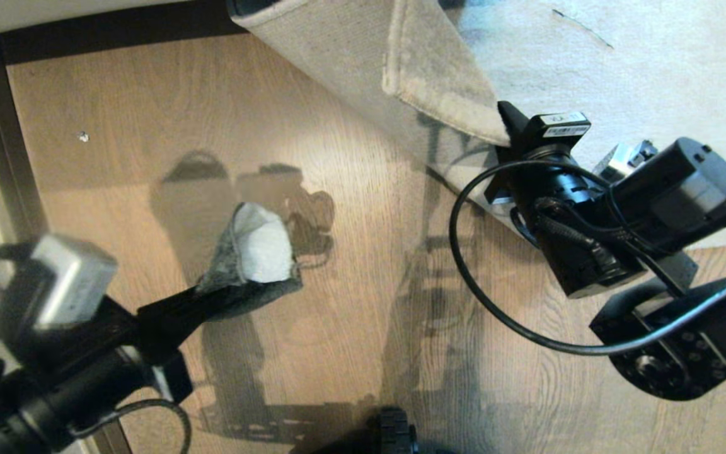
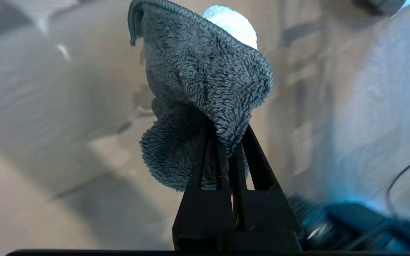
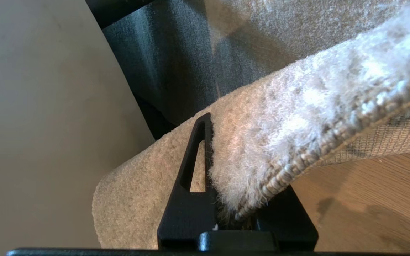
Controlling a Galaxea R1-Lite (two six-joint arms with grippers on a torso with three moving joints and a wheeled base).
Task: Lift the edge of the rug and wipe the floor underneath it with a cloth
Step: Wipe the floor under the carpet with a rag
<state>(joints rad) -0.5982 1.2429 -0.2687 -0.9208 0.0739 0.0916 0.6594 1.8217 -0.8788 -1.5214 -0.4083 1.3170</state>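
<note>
Right tool (image 1: 507, 129) pinches the lifted rug edge (image 1: 457, 94); left tool (image 1: 202, 296) clamps the cloth (image 1: 256, 252).

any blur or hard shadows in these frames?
Head view: hard shadows of both arms on the floor; left gripper slightly smeared. Left wrist view: cloth sharp, background streaked. Right wrist view: rug edge crisp in the right gripper.
</note>
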